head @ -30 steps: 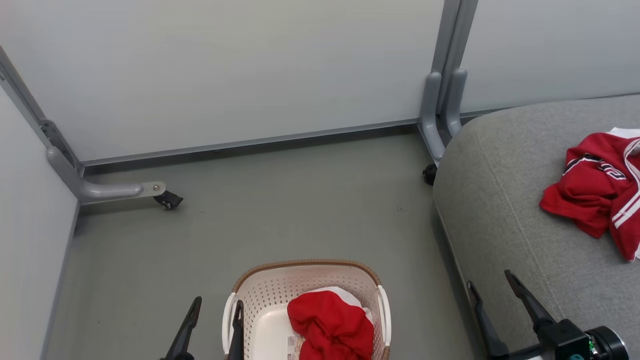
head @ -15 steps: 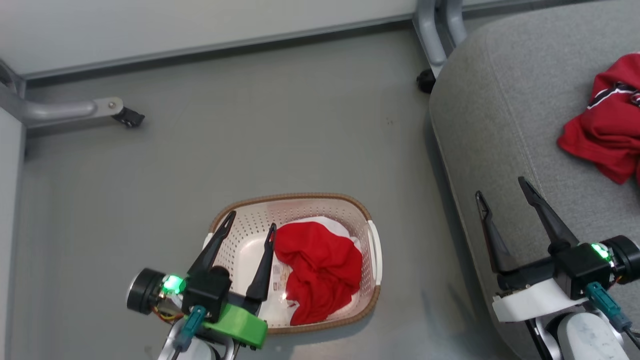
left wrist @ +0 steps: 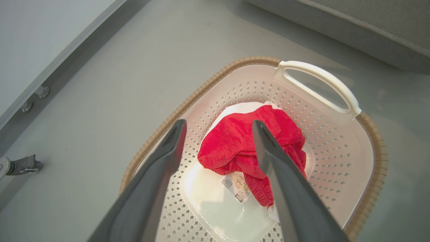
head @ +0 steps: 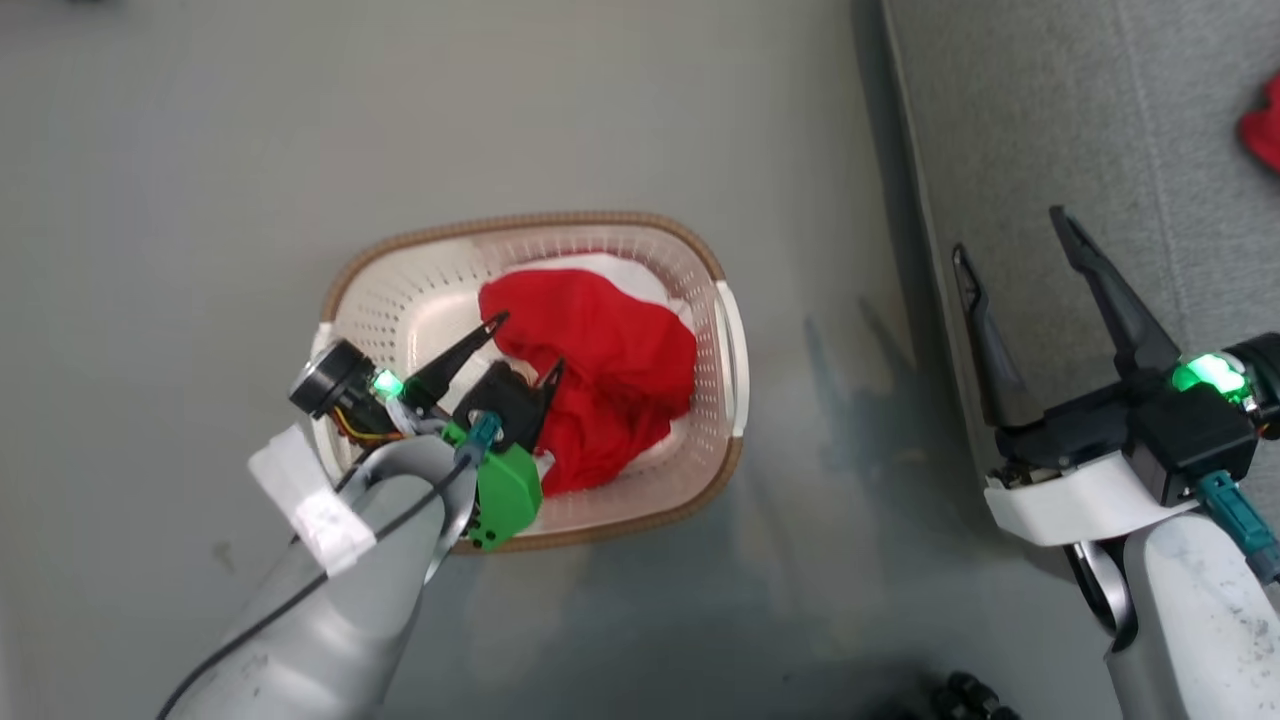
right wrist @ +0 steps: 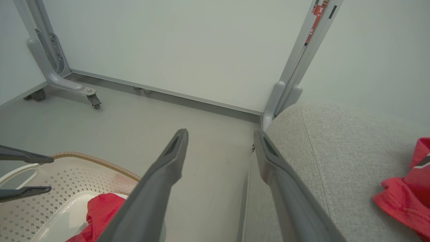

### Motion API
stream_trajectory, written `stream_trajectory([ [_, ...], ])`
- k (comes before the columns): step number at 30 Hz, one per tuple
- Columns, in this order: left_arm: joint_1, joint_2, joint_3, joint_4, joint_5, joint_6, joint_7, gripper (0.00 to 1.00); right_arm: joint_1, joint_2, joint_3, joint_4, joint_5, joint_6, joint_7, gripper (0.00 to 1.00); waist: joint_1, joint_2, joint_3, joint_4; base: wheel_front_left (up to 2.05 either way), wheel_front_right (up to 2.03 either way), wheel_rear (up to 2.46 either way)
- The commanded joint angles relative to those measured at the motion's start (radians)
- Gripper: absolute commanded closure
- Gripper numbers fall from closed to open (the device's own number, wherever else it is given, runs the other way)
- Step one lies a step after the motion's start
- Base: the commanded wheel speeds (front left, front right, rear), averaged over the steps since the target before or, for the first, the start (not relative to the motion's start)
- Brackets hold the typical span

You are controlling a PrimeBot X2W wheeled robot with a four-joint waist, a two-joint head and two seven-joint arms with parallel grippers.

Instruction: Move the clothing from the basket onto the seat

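My left pincer point(head: 529, 341) hangs wide over the basket point(head: 520, 220) and the red garment point(head: 600, 340) inside it. The left wrist view adds a label sticker point(left wrist: 235, 183) on the basket bottom. My right pincer point(head: 1009, 231) is wide and empty at the seat point(head: 1050, 120) edge, and the jersey point(right wrist: 403, 198) lies on the seat. The floor point(head: 200, 200) is grey, and the right wrist view shows partition panels point(right wrist: 168, 43).

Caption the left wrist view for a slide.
Left gripper, jaws open, poised over the red garment in the cream basket on the grey floor.
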Motion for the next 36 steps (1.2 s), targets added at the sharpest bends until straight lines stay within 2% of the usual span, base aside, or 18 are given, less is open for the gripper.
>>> stream_trajectory([
  [1, -0.049, -0.007, -0.014, 0.060, -0.022, -0.003, 0.000, 0.00, -0.023, -0.007, -0.003, -0.006, -0.005, -0.001, 0.000, 0.00, -0.0001, 0.0000, 0.180, -0.042, 0.00, 0.00, 0.00],
  [6, -0.152, -0.037, -0.081, 0.234, -0.089, -0.003, 0.000, 0.00, -0.046, 0.000, -0.006, -0.023, 0.017, -0.001, 0.000, 0.00, -0.0001, 0.0000, 0.247, -0.049, 0.00, 0.00, 0.00],
  [14, -0.241, -0.054, -0.139, 0.376, -0.223, -0.003, 0.013, 0.00, -0.070, 0.013, 0.023, -0.042, 0.032, -0.001, 0.000, 0.00, -0.0001, 0.0000, 0.333, -0.083, 0.00, 0.00, 0.00],
  [19, -0.277, -0.056, -0.166, 0.400, -0.317, -0.004, 0.066, 0.00, -0.080, 0.025, 0.042, -0.033, 0.035, -0.001, 0.000, 0.00, -0.0001, 0.0000, 0.365, -0.101, 0.00, 0.00, 0.00],
  [23, -0.313, -0.031, -0.197, 0.411, -0.363, -0.004, 0.101, 0.00, -0.096, 0.030, 0.065, -0.036, 0.049, -0.001, 0.000, 0.00, -0.0001, 0.0000, 0.395, -0.118, 0.00, 0.00, 0.00],
  [29, -0.364, -0.004, -0.217, 0.427, -0.388, -0.004, 0.152, 0.00, -0.119, 0.032, 0.083, -0.052, 0.060, -0.001, 0.000, 0.00, -0.0001, 0.0000, 0.436, -0.130, 0.00, 0.00, 0.00],
  [34, -0.389, -0.002, -0.226, 0.433, -0.382, 0.016, 0.191, 0.00, -0.130, 0.027, 0.091, -0.056, 0.066, -0.001, 0.000, 0.00, -0.0001, 0.0000, 0.469, -0.132, 0.00, 0.00, 0.00],
  [35, -0.390, -0.001, -0.227, 0.434, -0.383, 0.020, 0.201, 0.39, -0.130, 0.028, 0.093, -0.054, 0.065, -0.001, 0.000, 0.00, -0.0001, 0.0000, 0.472, -0.132, 0.00, 0.00, 0.00],
  [36, -0.390, -0.001, -0.227, 0.434, -0.387, 0.020, 0.213, 1.00, -0.133, 0.029, 0.095, -0.053, 0.063, -0.001, 0.000, 0.00, -0.0001, 0.0000, 0.476, -0.131, 0.00, 0.00, 0.00],
])
